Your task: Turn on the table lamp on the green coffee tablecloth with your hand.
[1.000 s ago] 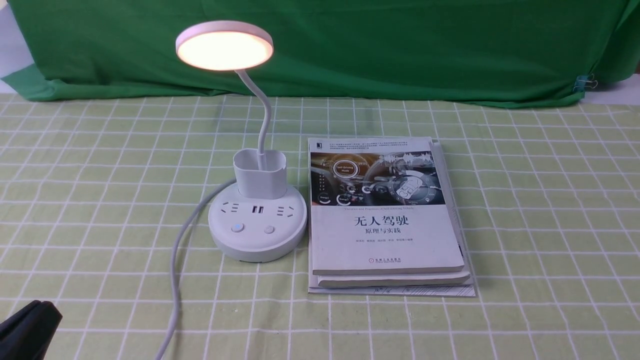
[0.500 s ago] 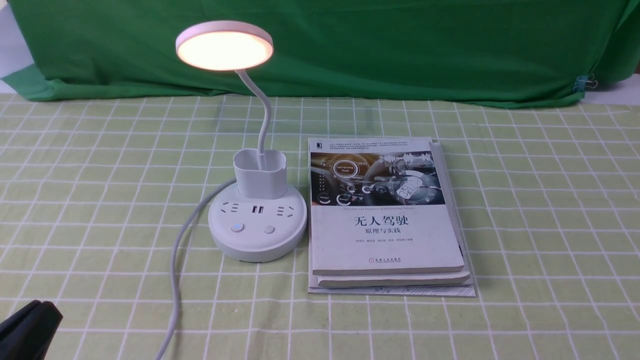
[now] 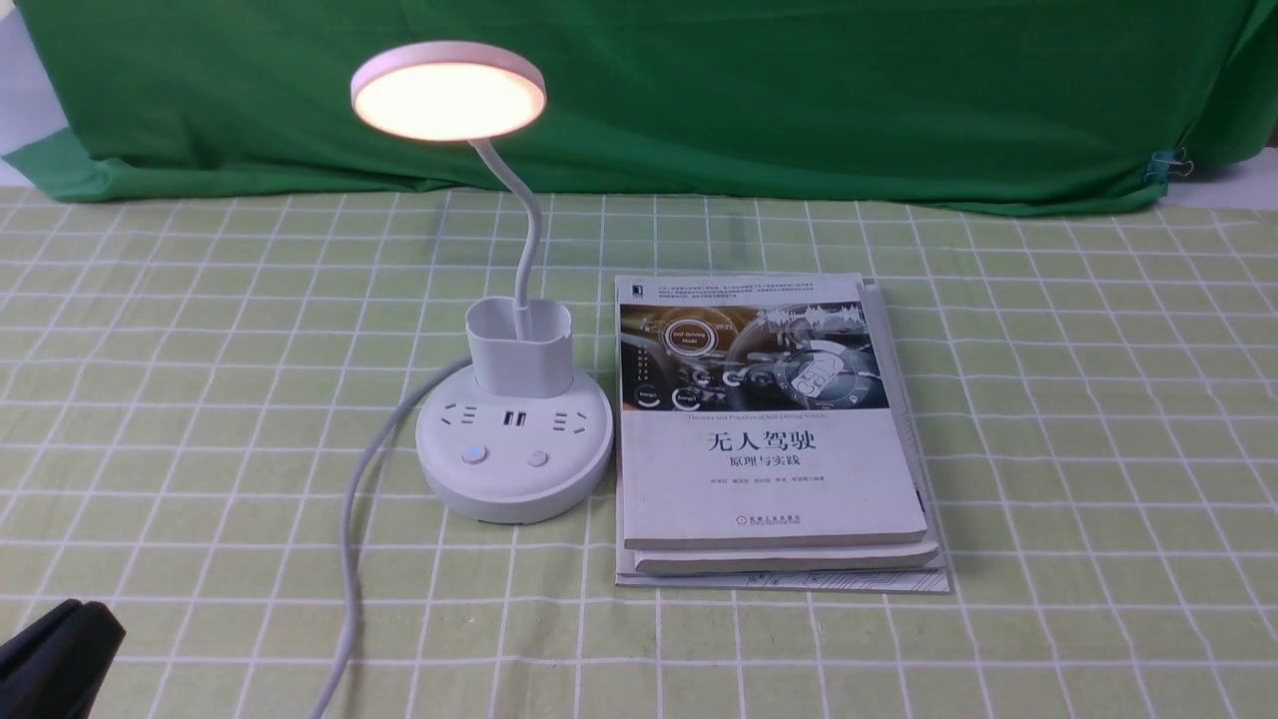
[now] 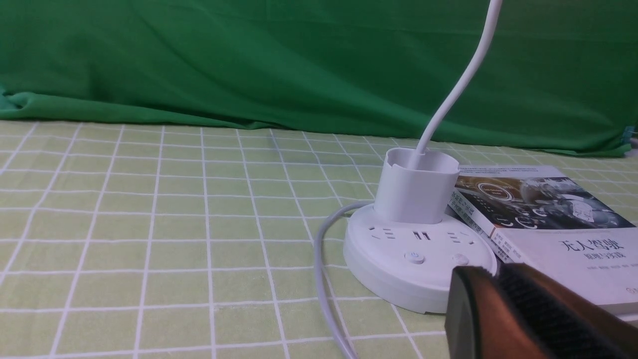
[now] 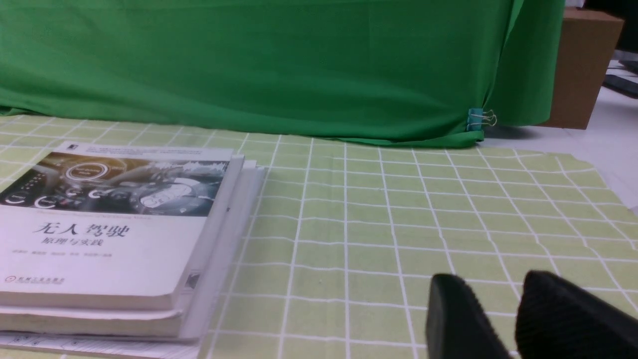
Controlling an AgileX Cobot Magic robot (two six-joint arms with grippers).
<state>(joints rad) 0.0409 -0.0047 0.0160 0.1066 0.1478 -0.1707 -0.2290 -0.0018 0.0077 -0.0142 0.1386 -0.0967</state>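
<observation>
The cover of the top book [image 3: 769, 469] carries the title 无人驾驶 in large black characters, with 原理与实践 in smaller characters directly below it. A ring in the cover photograph encloses the words "Self-Driving Mode", while the English subtitle line, the author line and the publisher line beside the red logo are too small to read. On the base of the table lamp [image 3: 514, 449], the button [image 4: 413, 258] on the robot's left bears a power symbol.
</observation>
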